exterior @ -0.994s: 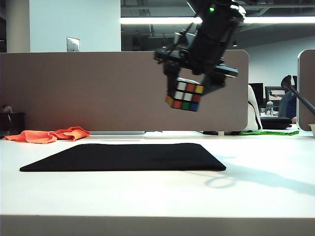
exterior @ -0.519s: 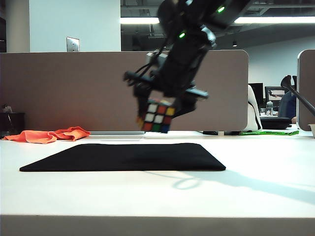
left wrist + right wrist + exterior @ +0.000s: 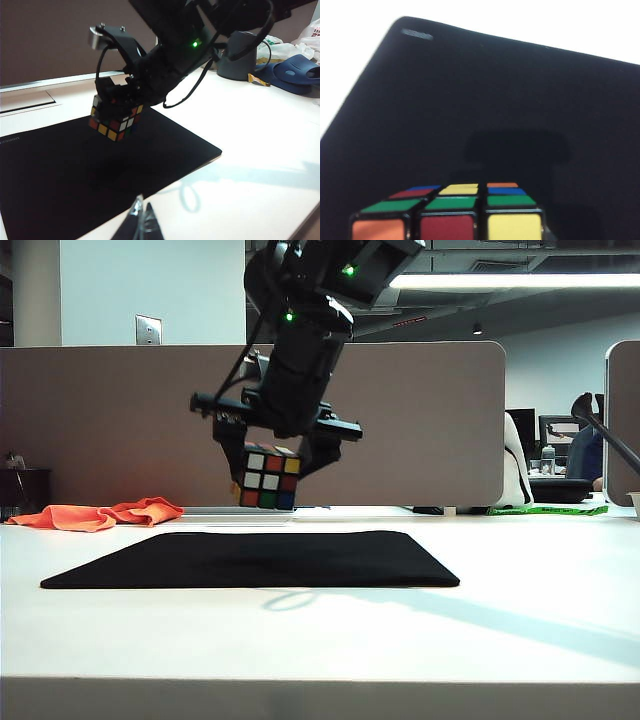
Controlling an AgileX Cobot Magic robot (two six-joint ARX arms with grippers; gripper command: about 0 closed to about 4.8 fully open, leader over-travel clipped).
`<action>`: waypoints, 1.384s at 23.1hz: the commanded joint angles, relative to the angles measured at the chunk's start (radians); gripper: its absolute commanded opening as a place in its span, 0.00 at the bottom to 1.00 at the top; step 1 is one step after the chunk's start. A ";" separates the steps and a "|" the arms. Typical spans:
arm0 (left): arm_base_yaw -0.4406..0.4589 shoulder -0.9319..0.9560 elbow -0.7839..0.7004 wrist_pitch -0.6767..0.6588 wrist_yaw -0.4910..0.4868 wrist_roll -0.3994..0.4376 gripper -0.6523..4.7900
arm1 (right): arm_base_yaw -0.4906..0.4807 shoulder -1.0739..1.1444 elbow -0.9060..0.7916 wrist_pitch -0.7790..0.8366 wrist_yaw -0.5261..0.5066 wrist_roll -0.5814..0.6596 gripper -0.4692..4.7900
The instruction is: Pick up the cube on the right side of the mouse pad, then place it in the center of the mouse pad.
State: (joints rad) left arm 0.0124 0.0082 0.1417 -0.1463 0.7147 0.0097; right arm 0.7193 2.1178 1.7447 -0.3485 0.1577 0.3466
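The cube [image 3: 268,480], a small 3x3 puzzle cube with a black frame, hangs in the air a little above the mouse pad [image 3: 250,560]. My right gripper [image 3: 271,466] is shut on it, one finger on each side. The left wrist view shows the cube [image 3: 114,120] over the inner area of the black mouse pad [image 3: 65,175], casting a faint shadow. From the right wrist, the cube [image 3: 450,212] fills the near edge with the mouse pad [image 3: 470,90] spread beneath it. My left gripper [image 3: 141,220] is held up above the table, tips together, holding nothing.
An orange cloth [image 3: 100,514] lies at the back left of the white table. A tan partition [image 3: 120,420] runs along the far edge. A dark grey pot-like container [image 3: 240,55], a dark blue object [image 3: 295,70] and plastic bags sit off the pad's right side.
My right arm has swung left and lower with the cube, from high above the pad's right end to just above its middle. The left gripper has stayed put.
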 commanded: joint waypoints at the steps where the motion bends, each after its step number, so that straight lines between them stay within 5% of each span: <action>1: -0.001 0.001 0.004 0.013 0.004 0.000 0.11 | 0.002 0.000 0.010 0.006 0.049 0.002 0.67; 32: -0.001 0.001 0.004 0.012 0.004 -0.003 0.11 | -0.002 0.069 0.010 0.121 0.115 0.103 0.67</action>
State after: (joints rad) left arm 0.0124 0.0082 0.1417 -0.1463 0.7147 0.0071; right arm 0.7162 2.1895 1.7489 -0.2512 0.2527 0.4412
